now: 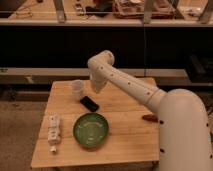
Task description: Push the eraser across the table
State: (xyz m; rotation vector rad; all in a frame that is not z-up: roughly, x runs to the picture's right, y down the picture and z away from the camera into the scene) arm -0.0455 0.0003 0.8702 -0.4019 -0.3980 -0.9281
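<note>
Camera view, the one picture. Small rectangular light wooden butcher-block table (125, 142), plank strips visible. Small flat black rectangular eraser (89, 104) lies flat on the back-left part of the top, at about 12 o'clock from the round green bowl (91, 130) and near its rim, apparently not touching. Pale, translucent-looking cup (77, 88) stands upright at 11 o'clock from the eraser, close by. White segmented oblong object (53, 132) lies at 9 o'clock from the bowl, near the left edge. Small reddish-brown item (149, 118) sits at 3 o'clock, beside the robot's white body.

Gripper (97, 89) hangs at the end of the downturned forearm, at 1 o'clock from the eraser and 3 o'clock from the cup, near both, contact with neither evident.

Risks, as judged:
- Cup is close; a sideways sweep toward 9 o'clock could tip it.
- A push toward 6 o'clock would drive the eraser into the bowl rim and jam or shove the bowl.
- Eraser is thin; a gripper set too high would skim over it.
- A long push toward 9 o'clock could send it off the edge.

Jaws: cannot tell how they stand; nothing appears held.
</note>
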